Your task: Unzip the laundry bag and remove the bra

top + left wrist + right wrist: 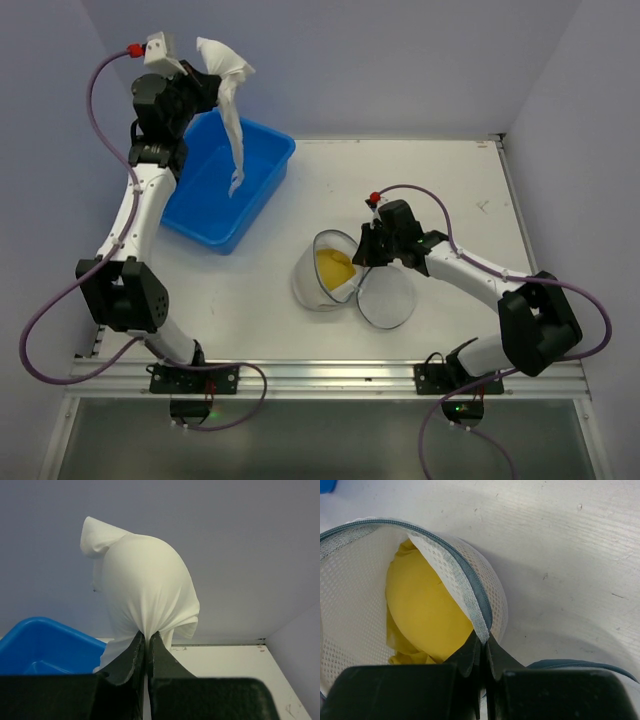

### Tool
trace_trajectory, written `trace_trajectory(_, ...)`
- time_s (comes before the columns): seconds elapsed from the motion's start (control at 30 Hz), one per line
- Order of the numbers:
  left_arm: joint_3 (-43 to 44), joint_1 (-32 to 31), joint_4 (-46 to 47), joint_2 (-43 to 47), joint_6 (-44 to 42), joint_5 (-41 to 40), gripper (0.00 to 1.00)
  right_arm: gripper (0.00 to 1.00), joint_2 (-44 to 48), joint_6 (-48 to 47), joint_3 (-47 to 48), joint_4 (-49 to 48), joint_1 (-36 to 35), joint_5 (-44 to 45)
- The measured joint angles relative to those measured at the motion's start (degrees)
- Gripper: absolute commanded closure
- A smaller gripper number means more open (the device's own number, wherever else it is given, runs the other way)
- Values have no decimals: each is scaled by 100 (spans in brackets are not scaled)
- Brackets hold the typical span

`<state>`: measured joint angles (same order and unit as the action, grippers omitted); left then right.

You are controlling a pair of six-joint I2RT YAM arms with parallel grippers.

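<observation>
Top view: left gripper [214, 78] raised high at back left, clamped on white cloth [235, 115], tail dangling over blue tub [268, 150]. Right gripper [362, 262] low at centre of table [450, 180], fingers together on rim of laundry bag [308, 285]. Bag unzipped, on its side, mouth facing right. Lid flap [386, 297] flat on table just beside. Bra [335, 266] inside bag, not yet out.

Left wrist view: fingers pinched tight on a gathered fold of cloth, rest bunched above the tips. Corner of tub at lower left.

Right wrist view: fingers shut on mesh edge beside zipper [481, 611]. Nothing yellow between them. Bra pressed against inner wall, close behind the pinch.

Risks, judged:
- Grip on mesh only, so a pull probably drags the whole bag along and leaves bra inside.
- Nothing pinning the bag with left arm busy up top; likely to slide or roll.
- Thin mesh edge could slip out of the pinch.
- Cloth released too far toward the edge could drape over the tub rim or land outside.

Count: two grippers, one bag, one bra, one cloth, one tub, one flap.
</observation>
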<state>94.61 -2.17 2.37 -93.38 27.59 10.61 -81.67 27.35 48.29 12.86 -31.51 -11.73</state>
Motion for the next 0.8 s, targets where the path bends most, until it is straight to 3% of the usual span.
trace_trajectory(0.27, -1539, 179, 1191, -297, -444, -11, 100, 100, -22, -28, -2, -11, 2, -83)
trace_trajectory(0.47, -1934, 179, 1128, -1250, -1010, -240, 98, 100, -70, -57, -2, -15, 0, -107)
trace_trajectory(0.57, -1928, 179, 933, -1541, -1279, -393, 80, 100, -70, -63, -2, -15, 0, -109)
trace_trajectory(0.6, -1919, 179, 866, -1589, -1368, -435, 65, 100, -70, -63, -2, -17, 0, -109)
trace_trajectory(0.67, -1845, 179, 643, -1694, -1523, -544, 53, 100, -70, -66, -2, -13, 2, -109)
trace_trajectory(0.7, -1753, 179, 518, -1753, -1556, -597, 42, 100, -70, -68, -2, -15, 2, -109)
trace_trajectory(0.8, -1521, 179, 234, -1862, -1613, -682, 24, 100, -70, -83, -2, -11, 2, -107)
